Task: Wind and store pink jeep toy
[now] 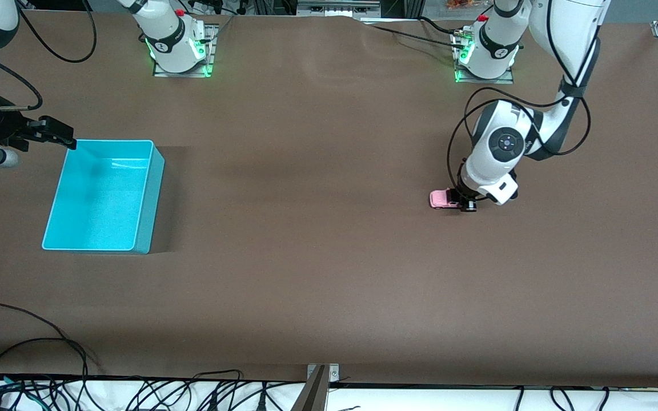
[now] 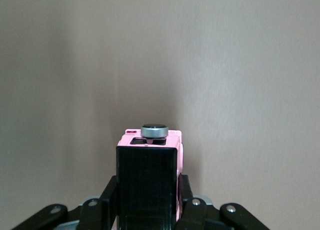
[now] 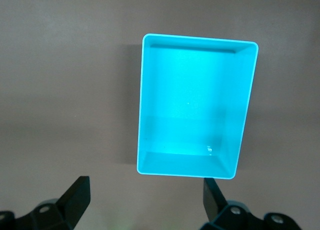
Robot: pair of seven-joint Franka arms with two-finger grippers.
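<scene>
The pink jeep toy (image 1: 442, 198) is down at the table toward the left arm's end. My left gripper (image 1: 467, 203) is shut on its rear, the black-roofed part. In the left wrist view the black roof (image 2: 147, 182) fills the space between the fingers (image 2: 186, 192), and the pink front with a round silver knob (image 2: 154, 130) points away from the gripper (image 2: 148, 202). The cyan bin (image 1: 106, 141) stands empty toward the right arm's end. My right gripper (image 1: 57, 134) hangs open over the table beside the bin's rim (image 3: 142, 104), with nothing between its fingers (image 3: 77, 195).
Both arm bases (image 1: 177, 48) (image 1: 486, 57) stand at the table's edge farthest from the front camera. Black cables (image 1: 49, 354) and a metal bracket (image 1: 323, 374) lie along the edge nearest to it. Brown tabletop (image 1: 306, 217) stretches between the jeep and the bin.
</scene>
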